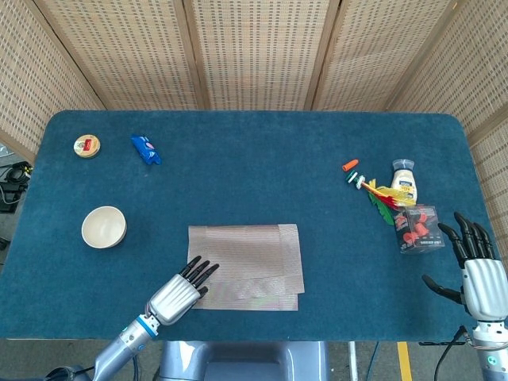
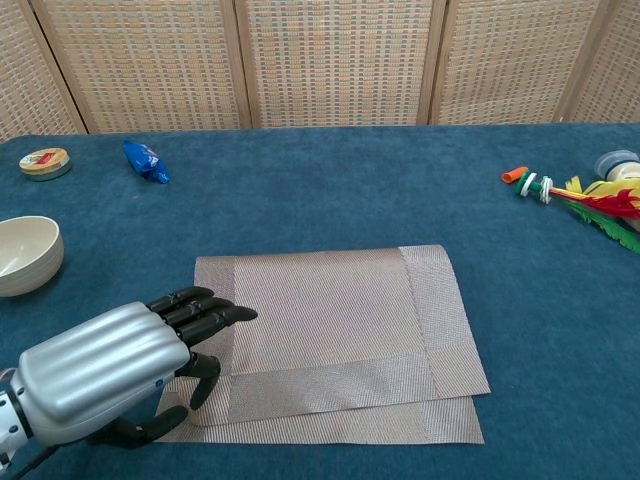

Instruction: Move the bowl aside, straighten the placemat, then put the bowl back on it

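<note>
The grey woven placemat [image 1: 250, 262] [image 2: 335, 335] lies folded over itself near the table's front edge, its upper layer slightly skewed over the lower one. My left hand [image 1: 178, 294] [image 2: 115, 375] pinches the upper layer's front left corner between thumb and index finger, the other fingers pointing forward and right. The cream bowl [image 1: 104, 227] [image 2: 25, 255] sits off the mat to the left, upright and empty. My right hand [image 1: 476, 266] stands at the far right front edge, fingers spread, holding nothing; the chest view does not show it.
A round tin [image 1: 87, 145] and a blue packet [image 1: 145, 149] lie at the back left. At the right are a feathered toy [image 1: 379, 193], a small jar [image 1: 405, 179] and a clear box of red pieces [image 1: 419, 228], close to my right hand.
</note>
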Robot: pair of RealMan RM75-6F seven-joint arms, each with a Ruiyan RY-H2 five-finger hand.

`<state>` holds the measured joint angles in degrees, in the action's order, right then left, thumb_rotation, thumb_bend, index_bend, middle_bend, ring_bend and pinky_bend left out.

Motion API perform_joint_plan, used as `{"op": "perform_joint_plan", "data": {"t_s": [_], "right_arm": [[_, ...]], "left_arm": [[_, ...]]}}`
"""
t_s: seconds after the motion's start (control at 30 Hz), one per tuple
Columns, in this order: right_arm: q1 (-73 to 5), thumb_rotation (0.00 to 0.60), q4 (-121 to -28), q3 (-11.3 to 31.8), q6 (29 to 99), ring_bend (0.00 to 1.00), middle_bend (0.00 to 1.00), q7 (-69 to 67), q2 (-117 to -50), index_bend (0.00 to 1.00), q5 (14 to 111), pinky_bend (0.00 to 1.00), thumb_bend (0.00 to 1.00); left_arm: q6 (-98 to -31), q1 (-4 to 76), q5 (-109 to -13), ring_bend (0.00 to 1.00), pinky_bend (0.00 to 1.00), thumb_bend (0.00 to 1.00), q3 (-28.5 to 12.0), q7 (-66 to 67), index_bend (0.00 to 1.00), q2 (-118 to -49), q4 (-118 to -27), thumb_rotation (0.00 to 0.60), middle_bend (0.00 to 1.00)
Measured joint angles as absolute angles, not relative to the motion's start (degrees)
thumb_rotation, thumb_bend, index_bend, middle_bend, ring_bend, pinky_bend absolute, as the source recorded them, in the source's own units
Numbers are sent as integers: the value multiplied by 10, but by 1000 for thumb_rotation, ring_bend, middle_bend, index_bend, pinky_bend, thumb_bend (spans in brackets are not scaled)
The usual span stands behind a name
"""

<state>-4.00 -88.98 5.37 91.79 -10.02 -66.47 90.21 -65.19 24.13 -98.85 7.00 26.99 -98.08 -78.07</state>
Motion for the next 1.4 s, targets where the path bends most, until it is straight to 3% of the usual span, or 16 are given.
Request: {"op": "perform_joint_plan", "data": {"t_s": [0.2, 0.7, 1.0, 1.23, 1.4], "right_arm": [[-40, 600, -890, 53, 918, 0, 0, -102, -664, 173, 904, 107, 154], [-39, 600, -891, 54, 921, 0, 0, -104, -662, 173, 905, 107, 154], [-42, 600, -882, 58, 908, 0, 0, -105, -664, 173, 890, 107, 154], [-49, 600, -870, 59, 892, 0, 0, -97, -674, 173, 881, 107, 153], [-54, 600, -863, 59, 881, 0, 0, -87, -680, 173, 877, 107, 154]], "left_arm": [[-649, 241, -981, 0, 0, 529, 69, 268, 597, -982, -779, 600, 0], [-664, 253, -977, 0, 0, 530, 45, 256, 609, -943, -833, 600, 0], [-656, 291, -921, 0, 0, 530, -51, 260, 611, -881, -904, 600, 0], [-591, 362, -806, 0, 0, 530, -157, 271, 611, -851, -912, 600, 0], [-556, 406, -751, 0, 0, 530, -193, 283, 617, -851, -882, 600, 0]]}}
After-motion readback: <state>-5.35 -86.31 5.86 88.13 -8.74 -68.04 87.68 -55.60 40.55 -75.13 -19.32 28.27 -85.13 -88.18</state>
